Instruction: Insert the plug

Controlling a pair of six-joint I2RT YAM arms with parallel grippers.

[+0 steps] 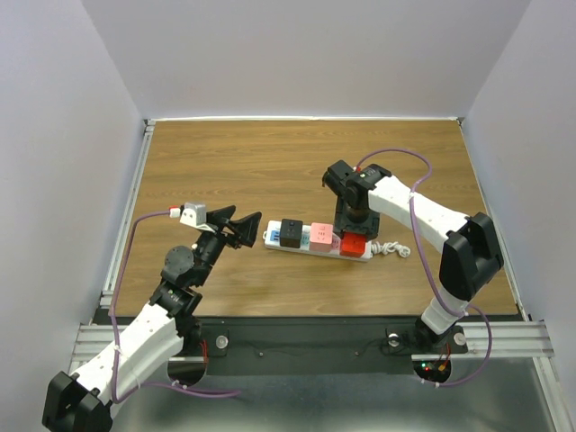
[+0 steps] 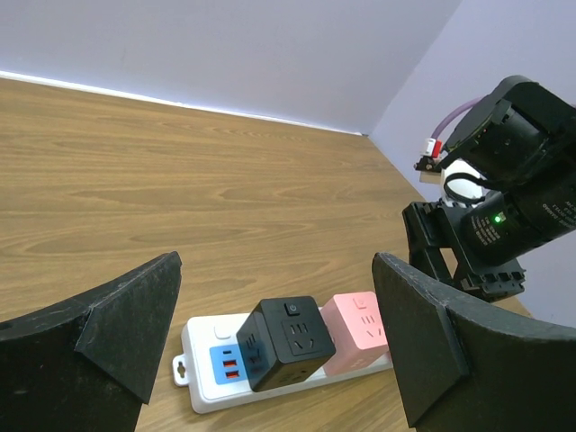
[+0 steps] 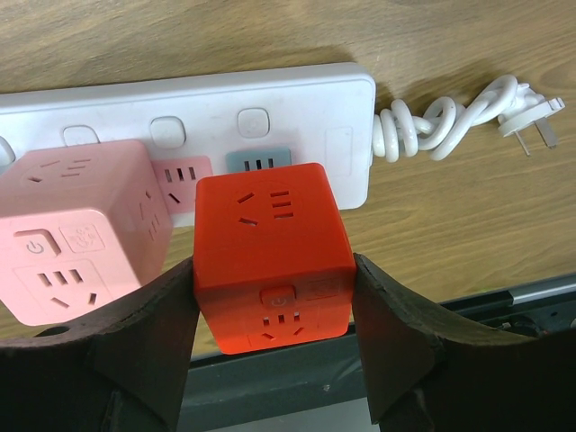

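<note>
A red cube plug (image 3: 270, 256) is clamped between the fingers of my right gripper (image 3: 273, 279), which is shut on its two sides. It hangs at the right part of the white power strip (image 3: 297, 94), just in front of a grey-blue socket (image 3: 258, 160); its prongs are hidden. In the top view the red cube (image 1: 353, 243) sits under my right gripper (image 1: 349, 225). A pink cube (image 1: 321, 238) and a black cube (image 1: 291, 232) stand on the strip (image 1: 272, 238). My left gripper (image 1: 243, 229) is open, off the strip's left end, holding nothing.
The strip's white cord (image 3: 450, 121) lies coiled to its right, ending in a loose wall plug (image 3: 531, 126). From the left wrist, the black cube (image 2: 288, 340) and pink cube (image 2: 362, 328) sit ahead, with the right arm (image 2: 504, 216) behind them. The table's near edge is close below the red cube.
</note>
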